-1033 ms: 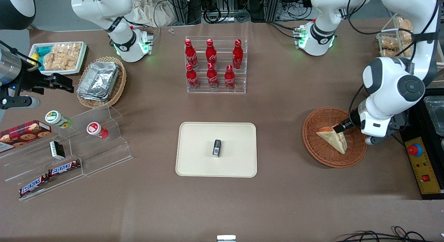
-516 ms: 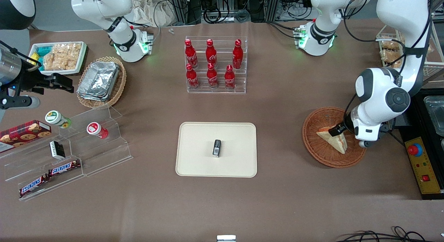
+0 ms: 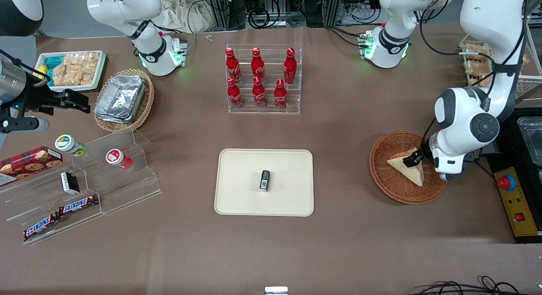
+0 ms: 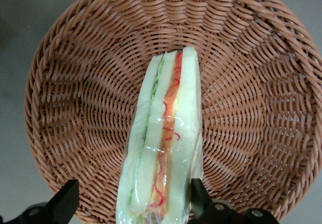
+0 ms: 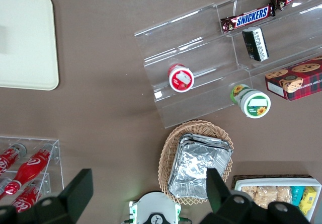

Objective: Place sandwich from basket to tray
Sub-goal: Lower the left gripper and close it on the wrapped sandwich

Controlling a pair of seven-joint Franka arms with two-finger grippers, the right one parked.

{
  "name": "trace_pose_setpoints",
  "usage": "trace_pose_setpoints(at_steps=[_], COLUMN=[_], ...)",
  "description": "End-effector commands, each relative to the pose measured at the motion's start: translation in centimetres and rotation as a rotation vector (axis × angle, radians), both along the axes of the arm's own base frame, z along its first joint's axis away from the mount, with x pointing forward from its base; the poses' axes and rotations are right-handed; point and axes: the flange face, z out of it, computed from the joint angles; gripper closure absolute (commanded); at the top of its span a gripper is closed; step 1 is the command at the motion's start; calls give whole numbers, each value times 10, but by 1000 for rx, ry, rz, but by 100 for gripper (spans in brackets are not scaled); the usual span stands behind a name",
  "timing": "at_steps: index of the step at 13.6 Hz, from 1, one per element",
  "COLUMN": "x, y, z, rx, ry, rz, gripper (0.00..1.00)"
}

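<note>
The sandwich [image 3: 409, 169], a plastic-wrapped white-bread wedge with green and red-orange filling [image 4: 163, 138], lies in the reddish-brown woven basket [image 3: 387, 176] toward the working arm's end of the table. My left gripper [image 3: 413, 160] is open above the basket [image 4: 75, 98] and the sandwich, still coming down. One fingertip [image 4: 197, 196] overlaps the wrap's edge in my wrist view but is not yet down at it; the other fingertip [image 4: 66, 198] stands apart from it. The cream tray [image 3: 241, 176] lies at mid-table, well away from the basket.
A small black packet [image 3: 264, 180] lies on the tray. A clear rack of red bottles [image 3: 262, 79] stands farther from the front camera than the tray. A yellow box with a red button [image 3: 510, 193] sits beside the basket. Clear snack shelves [image 3: 84, 180] are toward the parked arm's end.
The left arm's wrist has come down over the basket and the gripper is still above the sandwich, on its way down. The sandwich and basket have hardly shifted.
</note>
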Motion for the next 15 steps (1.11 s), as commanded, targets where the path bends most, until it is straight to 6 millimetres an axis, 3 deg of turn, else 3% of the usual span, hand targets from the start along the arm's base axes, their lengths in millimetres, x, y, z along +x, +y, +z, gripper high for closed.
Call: trace_pose_setpoints(at_steps=[1,3,8,9,11,12,15], x=[1,6,17,20,28,29,29], y=[-4,-5,-8,-8,-13,-15,-15], z=[-9,-19,-20,-17,-17,-18,-17], rx=[22,22,24,22,25,26,24], ry=[-34,-48,-62,-70,-79,-77,-79], rz=[39,79,139,148,216,220,220], gripper=[0,0,1,22,84,100,100])
